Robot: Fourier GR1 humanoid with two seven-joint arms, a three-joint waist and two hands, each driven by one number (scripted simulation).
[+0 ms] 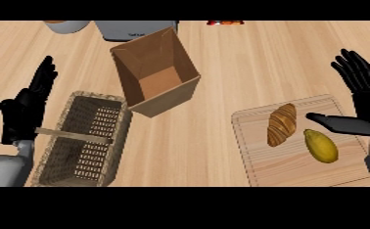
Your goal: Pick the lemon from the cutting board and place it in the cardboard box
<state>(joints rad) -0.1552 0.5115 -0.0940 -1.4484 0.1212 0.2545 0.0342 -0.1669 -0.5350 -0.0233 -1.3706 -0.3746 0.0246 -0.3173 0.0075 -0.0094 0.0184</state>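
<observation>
A yellow lemon (321, 146) lies on the right part of the wooden cutting board (265, 167), beside a brown croissant (281, 124). The open cardboard box (155, 78) stands upper centre, empty inside. My right hand (356, 79) is open at the right edge, fingers straight and pointing up, above the board; its thumb (335, 123) reaches left, just above the lemon without closing on it. My left hand (27, 103) is open at the left edge, fingers up, beside the basket.
A wicker basket (81, 141) with a handle sits lower left, close to the box. A grey appliance (131, 29), a pale bowl (67, 26) and a red item (225, 22) line the counter's far edge.
</observation>
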